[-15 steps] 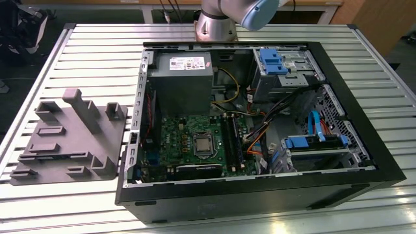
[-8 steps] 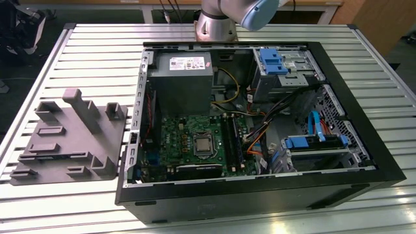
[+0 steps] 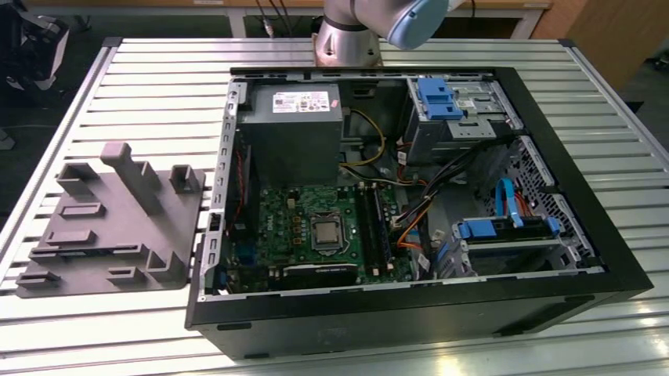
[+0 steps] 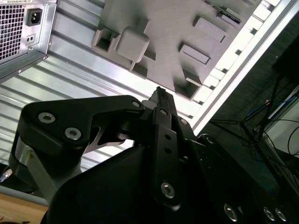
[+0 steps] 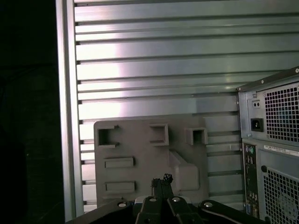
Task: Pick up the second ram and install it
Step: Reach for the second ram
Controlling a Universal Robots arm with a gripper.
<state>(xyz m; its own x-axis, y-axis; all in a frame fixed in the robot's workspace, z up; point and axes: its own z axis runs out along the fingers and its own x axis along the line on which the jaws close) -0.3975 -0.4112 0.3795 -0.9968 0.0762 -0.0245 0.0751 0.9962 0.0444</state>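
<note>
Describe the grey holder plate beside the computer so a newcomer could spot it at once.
Find the open black computer case on the slatted metal table. On the exterior view's left of it lies the grey holder plate, flat on the slats. It alone is matte grey, with upright blocks and rectangular pockets on top.

The slatted table [image 3: 157, 70] lies open around the grey fixture tray [image 3: 105, 235], while inside the computer case [image 3: 418, 313] the motherboard [image 3: 282, 219] is hemmed in by the power supply [image 3: 293, 137], loose cables [image 3: 413, 227] and drive cages [image 3: 522, 254].
</note>
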